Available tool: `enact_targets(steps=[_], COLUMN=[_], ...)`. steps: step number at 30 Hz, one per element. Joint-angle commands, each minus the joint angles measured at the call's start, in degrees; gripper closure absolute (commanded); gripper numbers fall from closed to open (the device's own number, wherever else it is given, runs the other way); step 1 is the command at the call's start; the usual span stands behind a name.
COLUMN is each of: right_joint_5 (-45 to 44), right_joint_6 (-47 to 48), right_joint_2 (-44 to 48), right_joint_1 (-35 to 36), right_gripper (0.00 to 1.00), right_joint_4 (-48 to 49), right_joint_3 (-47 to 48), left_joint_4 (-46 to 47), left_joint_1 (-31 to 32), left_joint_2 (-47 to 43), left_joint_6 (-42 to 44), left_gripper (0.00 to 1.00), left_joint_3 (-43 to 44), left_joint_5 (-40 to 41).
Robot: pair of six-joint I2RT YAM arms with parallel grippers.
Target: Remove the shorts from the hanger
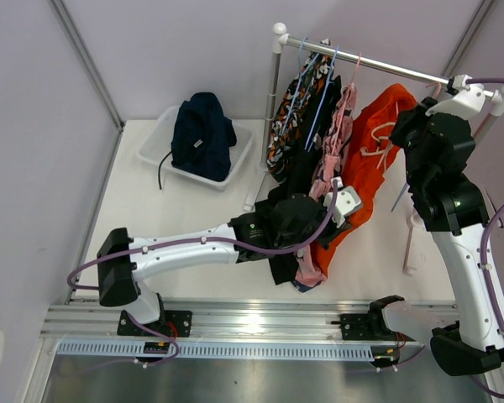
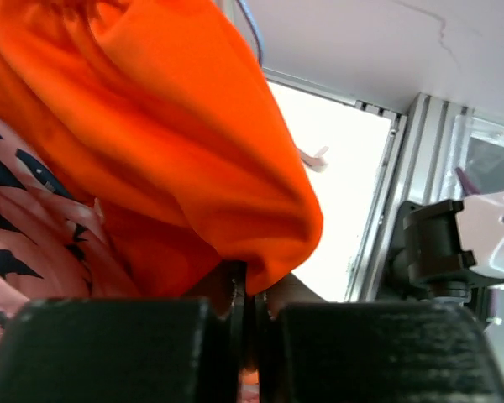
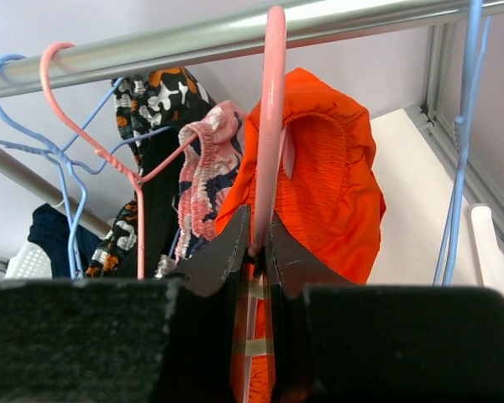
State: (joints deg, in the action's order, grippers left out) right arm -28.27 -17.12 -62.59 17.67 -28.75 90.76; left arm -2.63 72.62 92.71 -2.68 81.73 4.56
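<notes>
My right gripper (image 3: 259,252) pinched the pink hanger (image 3: 273,126) on the rail (image 3: 176,38), likely to steady it. My left gripper (image 2: 250,306), pressed together, nipped the hem of the orange-red shorts (image 2: 193,126) hanging from that hanger, apparently to draw them off. The navy shorts (image 1: 202,134) lay in a white tray (image 1: 154,147) on the pale table (image 1: 185,214), between plain light walls (image 1: 193,50).
</notes>
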Motion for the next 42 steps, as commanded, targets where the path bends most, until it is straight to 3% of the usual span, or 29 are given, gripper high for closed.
enact_targets(steps=[1,6,11,16,23,27,29,32,36,37,42], right_joint_5=[-1.17,-0.29,0.41,0.94,2.08,3.48,4.27,5.85,9.37,10.59,12.1], right_joint_6=[-1.24,-1.33,-0.98,-1.07,-2.12,-3.7,-4.4,-5.99,-8.71,-8.98,-8.89], right_joint_2=[1.59,1.42,0.98,0.1,-0.52,-0.34,0.36,1.94,4.04,4.4,5.11], right_joint_1=[-0.53,-2.46,-4.66,-6.42,-7.65,-7.83,-7.83,-7.83,-7.83,-7.91,-7.83], right_gripper=[1.0,1.0,1.0,1.0,1.0,1.0,1.0,1.0,1.0,1.0,1.0], right_joint_4=[3.53,3.0,2.65,2.12,1.77,0.28,-1.21,-3.67,-8.15,-9.99,-12.9], right_joint_3=[2.23,2.49,3.54,4.86,5.13,4.95,4.78,4.43,5.21,5.65,10.12], left_joint_4=[4.11,3.51,4.83,3.43,4.66,3.43,-0.78,-4.83,-8.95,-10.62,-18.46], left_joint_1=[0.24,3.66,16.57,28.43,32.5,30.66,26.27,19.95,9.23,5.38,0.33], left_joint_2=[-0.94,-6.65,-15.88,-22.13,-20.64,-14.76,-8.72,-0.29,7.64,8.97,12.85], left_joint_6=[-0.05,-0.31,-0.39,-7.15,-12.61,-12.26,-12.18,-9.72,-7.87,-7.87,-7.7], left_gripper=[1.0,1.0,1.0,1.0,1.0,1.0,1.0,1.0,1.0,1.0,1.0], left_joint_3=[-0.08,-6.03,-17.9,-26.35,-32.6,-25.85,-21.99,-7.69,5.69,12.68,22.94], left_joint_5=[2.12,5.8,12.83,21.02,23.56,29.98,31.2,34.19,27.2,26.39,25.41])
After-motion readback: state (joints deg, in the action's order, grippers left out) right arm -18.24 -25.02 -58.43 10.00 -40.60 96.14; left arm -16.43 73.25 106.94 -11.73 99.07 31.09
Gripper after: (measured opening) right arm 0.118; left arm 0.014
